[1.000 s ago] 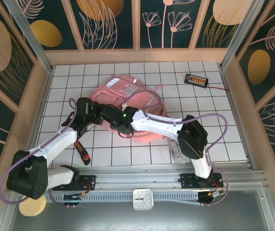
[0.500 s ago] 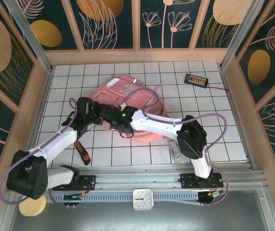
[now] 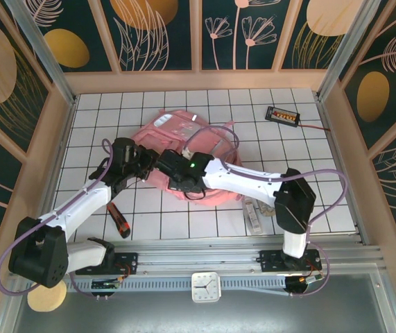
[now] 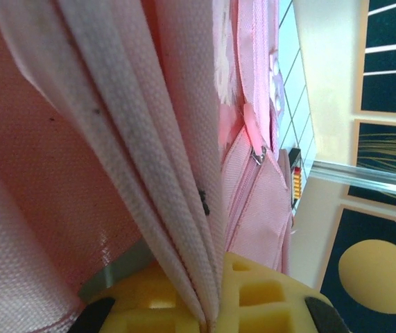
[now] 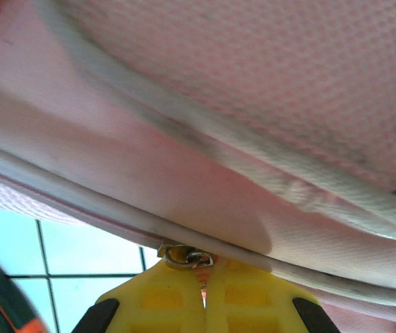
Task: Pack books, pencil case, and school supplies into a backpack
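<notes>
- Lying slumped on the middle of the white gridded table [image 3: 308,159], the large light-pink fabric backpack [image 3: 184,135] had kept its place over the last second, with only its near edge tugged a little.
- The right gripper [image 5: 203,295] was closed, its yellow pads pinching the small silvery metal zipper pull [image 5: 186,257] on the bag's seam. Since a second before, its wrist had slid a short way right along the bag's near edge while the elbow swung out to the right.
- That travel looked like the zip being drawn along its track. I could not tell from these views whether it was opening or closing the bag.
- The left gripper [image 4: 210,309] was clamped on a fold of the backpack's pale woven edge at the bag's left side and had hardly moved, probably bracing the fabric against the pull.
- The slim whitish ruler-like bar [image 3: 254,214] lay on the table by the right arm, outside the bag and now less covered by the arm, so packing was not finished.
- The red-and-black utility knife [image 3: 118,222] sat by the left arm, and the small black box with orange marks [image 3: 283,114] lay far back on the right.
</notes>
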Robot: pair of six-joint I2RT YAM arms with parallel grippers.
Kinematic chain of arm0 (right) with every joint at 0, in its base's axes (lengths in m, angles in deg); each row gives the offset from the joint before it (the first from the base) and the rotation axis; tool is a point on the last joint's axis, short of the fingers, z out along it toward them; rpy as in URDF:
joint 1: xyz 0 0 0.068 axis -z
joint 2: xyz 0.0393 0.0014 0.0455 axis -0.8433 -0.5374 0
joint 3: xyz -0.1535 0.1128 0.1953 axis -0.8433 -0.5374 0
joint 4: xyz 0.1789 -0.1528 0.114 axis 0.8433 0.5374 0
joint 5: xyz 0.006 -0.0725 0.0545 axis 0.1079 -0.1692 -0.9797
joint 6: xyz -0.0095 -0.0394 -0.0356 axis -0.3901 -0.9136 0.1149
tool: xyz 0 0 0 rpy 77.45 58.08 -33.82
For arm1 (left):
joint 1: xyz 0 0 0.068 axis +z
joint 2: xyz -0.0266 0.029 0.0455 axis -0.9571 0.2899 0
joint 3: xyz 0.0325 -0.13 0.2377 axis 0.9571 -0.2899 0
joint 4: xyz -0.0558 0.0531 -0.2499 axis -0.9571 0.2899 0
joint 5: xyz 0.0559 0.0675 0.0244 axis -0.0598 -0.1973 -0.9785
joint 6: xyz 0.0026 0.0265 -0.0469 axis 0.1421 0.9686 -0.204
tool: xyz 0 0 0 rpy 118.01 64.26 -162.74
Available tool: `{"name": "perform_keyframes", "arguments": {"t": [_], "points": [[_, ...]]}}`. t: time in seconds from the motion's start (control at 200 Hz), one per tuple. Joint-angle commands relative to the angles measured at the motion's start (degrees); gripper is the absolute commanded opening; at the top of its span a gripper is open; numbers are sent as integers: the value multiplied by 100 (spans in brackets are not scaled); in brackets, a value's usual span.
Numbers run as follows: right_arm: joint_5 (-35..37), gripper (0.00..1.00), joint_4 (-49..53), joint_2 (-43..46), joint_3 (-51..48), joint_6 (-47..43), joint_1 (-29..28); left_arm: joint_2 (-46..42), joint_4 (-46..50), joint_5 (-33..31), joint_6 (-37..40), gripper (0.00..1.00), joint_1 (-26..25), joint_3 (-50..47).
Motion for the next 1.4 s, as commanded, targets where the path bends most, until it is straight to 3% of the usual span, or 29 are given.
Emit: {"name": "perform_keyframes", "arguments": {"t": [0.0,0.35,0.856,0.946,1.011,1.086,1.231,1.396], "points": [[-53,0,1039,327,-468,-377,154,-210,-318,-40,313,0,95,377],[-125,0,1463,1160,-1493,-896,652,-234,35,62,793,0,584,427],[330,0,1480,1817,-1850,-2191,2163,-318,702,83,1784,0,1016,254],[69,0,1278,1855,-1678,-2388,2176,-337,254,552,2084,0,1014,200],[-284,0,1050,1878,-1517,-2481,2092,-445,44,848,2480,34,906,286],[-628,0,839,1850,-1260,-2527,1922,-567,717,674,3542,49,567,789],[-970,0,785,1705,-642,-2450,1554,-1158,1539,797,5452,64,96,963],[-1418,0,594,1642,-276,-2200,1081,-2208,1631,996,6451,72,-143,297]]}}
